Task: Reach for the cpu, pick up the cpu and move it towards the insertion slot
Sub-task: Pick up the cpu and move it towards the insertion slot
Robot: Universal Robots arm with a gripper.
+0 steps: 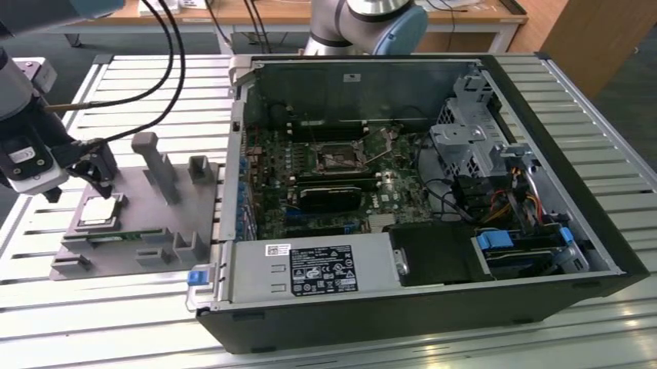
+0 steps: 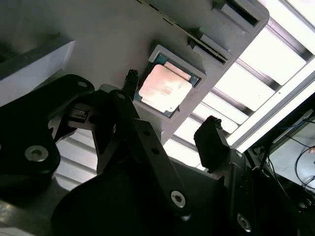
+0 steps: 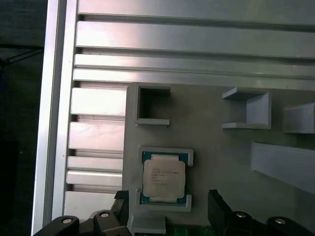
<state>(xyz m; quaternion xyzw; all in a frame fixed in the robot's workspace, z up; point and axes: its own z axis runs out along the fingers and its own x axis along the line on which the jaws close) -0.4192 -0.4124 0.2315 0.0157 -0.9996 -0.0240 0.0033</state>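
Exterior view, setting: an open computer case (image 1: 411, 315) lies on a slatted table (image 1: 134, 92); a grey fixture plate (image 1: 134, 209) sits just beside it on the exterior view's left
Exterior view, gripper: the gripper (image 1: 82, 184) hangs low over the fixture plate, black fingers pointing down at the chip's corner of the plate
Exterior view, cpu: the cpu (image 1: 101, 211), a small silver square, lies flat in its pocket on the plate, just under the fingertips
Exterior view, insertion slot: the insertion slot (image 1: 337, 157), a silver frame with a dark centre, sits on the motherboard inside the case, well apart from the gripper and the chip
Second wrist view, gripper: the gripper (image 2: 171, 102) is spread wide; its two black fingers (image 2: 211, 136) stand apart with the chip between them in the picture
Second wrist view, cpu: the cpu (image 2: 165, 88) rests in a pale nest (image 2: 158, 53) on the plate; neither finger touches it
First wrist view, gripper: the gripper (image 3: 167, 196) looks straight down; one fingertip shows on each side of the nest, with clear gaps
First wrist view, cpu: the cpu (image 3: 164, 177) sits square in its nest, flat and unlifted, held by nothing
Task progress, done: the reach looks nearly complete, with the parted jaws lined up around the chip
Task progress, left: as I judge it, the grasp, the lift and the carry to the slot are all not yet done
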